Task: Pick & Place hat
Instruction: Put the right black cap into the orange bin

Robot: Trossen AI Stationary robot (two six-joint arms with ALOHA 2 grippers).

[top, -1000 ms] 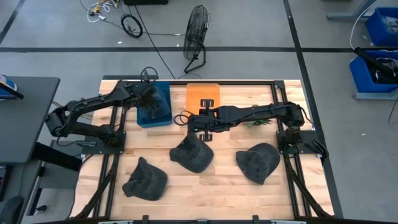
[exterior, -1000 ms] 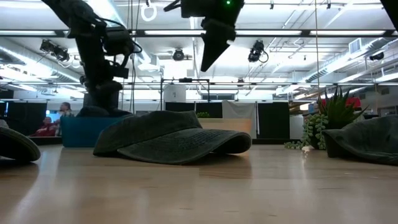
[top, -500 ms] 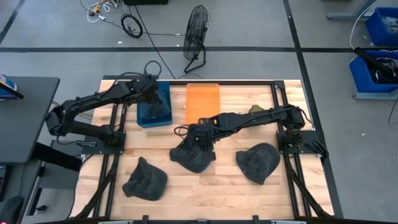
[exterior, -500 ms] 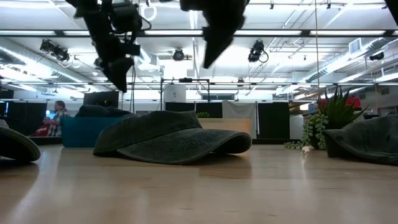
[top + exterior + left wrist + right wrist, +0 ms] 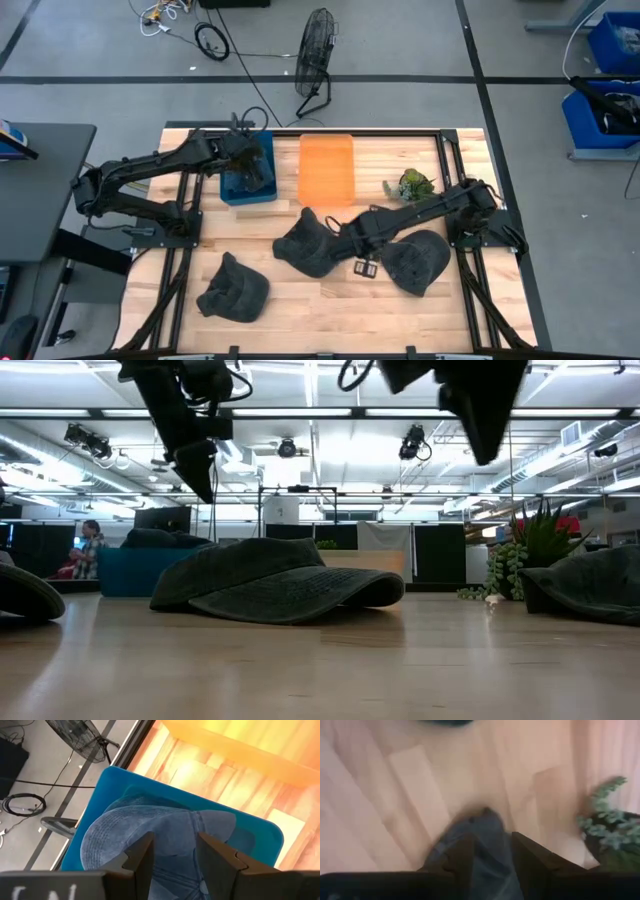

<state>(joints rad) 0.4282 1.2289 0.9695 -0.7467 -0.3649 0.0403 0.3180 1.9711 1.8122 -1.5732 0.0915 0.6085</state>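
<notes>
My left gripper [image 5: 252,160] hangs open over the blue bin [image 5: 232,188] at the far left. Its fingers [image 5: 142,855] stand apart above a grey-blue hat [image 5: 160,830] that lies in the bin. My right gripper [image 5: 362,266] is open and empty, above the table between the middle dark hat [image 5: 308,244] and the right dark hat [image 5: 416,262]. In the right wrist view a dark hat's edge [image 5: 482,832] shows below, between the fingers and clear of them. A third dark hat [image 5: 235,290] lies at the near left. All three rest brim-down on the wood.
An orange tray [image 5: 327,168] lies beside the blue bin at the far middle. A small green plant [image 5: 410,185] stands at the far right. Bare wood lies along the near edge. A fan stands on the floor beyond the table.
My right gripper has swung from over the orange tray toward the near edge, past the middle hat, and then right, to between the middle and right hats. My left gripper has risen out of the blue bin; the hat stays in the bin.
</notes>
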